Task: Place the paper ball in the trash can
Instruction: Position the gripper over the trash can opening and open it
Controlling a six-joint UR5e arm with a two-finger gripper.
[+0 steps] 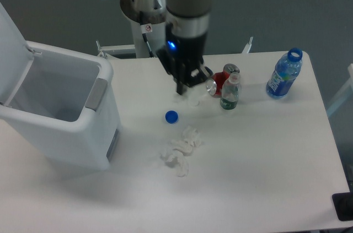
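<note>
A small white scrap, the paper ball (180, 95), shows at the tips of my gripper (181, 91), which is shut on it above the table's back middle. The fingers point down and hide most of the scrap. The trash can (102, 87), a big white bin with a grey panel at its rim, stands at the left with its lid swung open. The gripper is well to the right of the bin's opening, with a stretch of table between them.
A blue cap (171, 116) and a sprawling heap of white tissue (179, 150) lie below the gripper. A clear cap (194, 102), a red can (219, 84), a small bottle (230, 93) and a blue bottle (284, 73) stand to the right.
</note>
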